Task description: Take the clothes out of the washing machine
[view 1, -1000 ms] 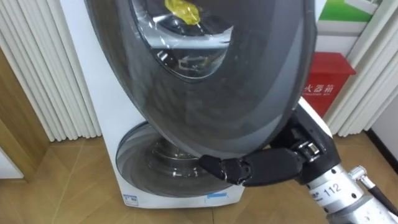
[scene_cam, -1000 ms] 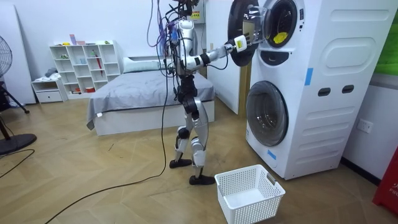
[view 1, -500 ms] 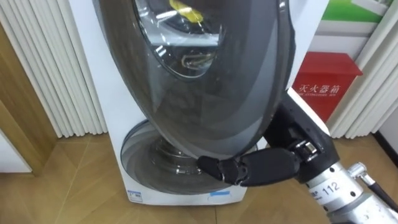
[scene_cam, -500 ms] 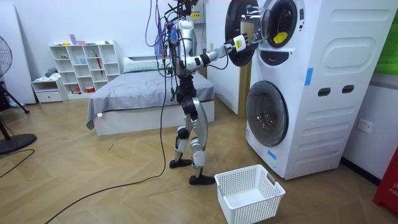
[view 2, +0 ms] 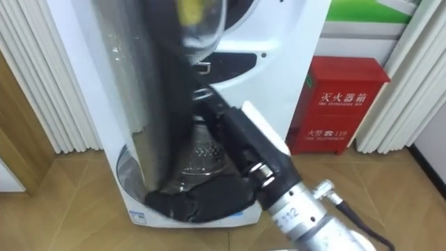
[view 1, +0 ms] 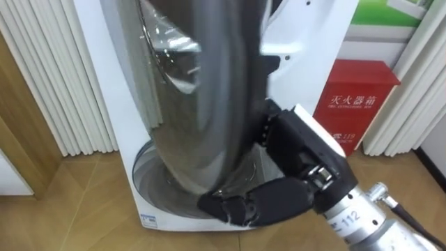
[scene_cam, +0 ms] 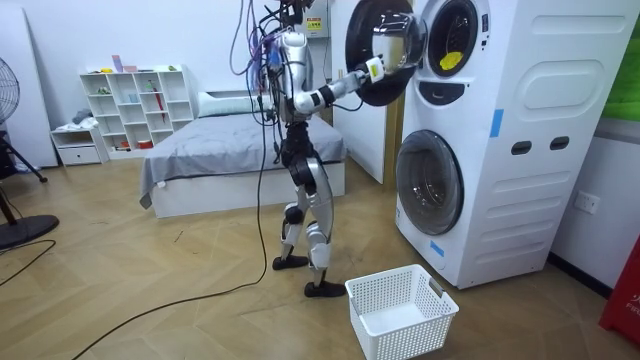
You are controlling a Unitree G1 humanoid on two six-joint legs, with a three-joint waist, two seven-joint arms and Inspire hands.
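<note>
Under the upright, edge-on door, the right hand sits open at its rim.

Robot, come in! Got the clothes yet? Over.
Right robot hand curled under door edge. Yellow cloth inside washing machine, not yet picked. Door partly open, in front of the opening.

Yellow cloth in upper drum

Glossy glass door, matt black hand, wooden floor
</note>
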